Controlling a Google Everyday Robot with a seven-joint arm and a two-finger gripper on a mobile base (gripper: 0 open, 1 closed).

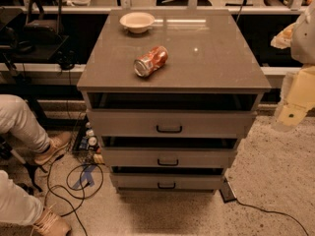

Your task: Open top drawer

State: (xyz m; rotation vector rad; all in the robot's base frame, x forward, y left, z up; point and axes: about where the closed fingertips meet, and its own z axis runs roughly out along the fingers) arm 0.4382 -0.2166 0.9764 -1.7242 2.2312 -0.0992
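Observation:
The top drawer is the widest grey drawer of the cabinet, just under the countertop, with a small black loop handle at its centre. A dark gap shows between the countertop and its front. The narrower middle drawer and the narrowest bottom drawer sit below it. My gripper, cream-coloured, hangs at the right edge of the view, beside the cabinet's right side higher than the countertop. It is well to the right of the handle and touches nothing.
On the countertop lie a tipped red soda can and a white bowl at the back left. A person's legs and shoes are at the left. Cables run over the floor on the left and at the lower right.

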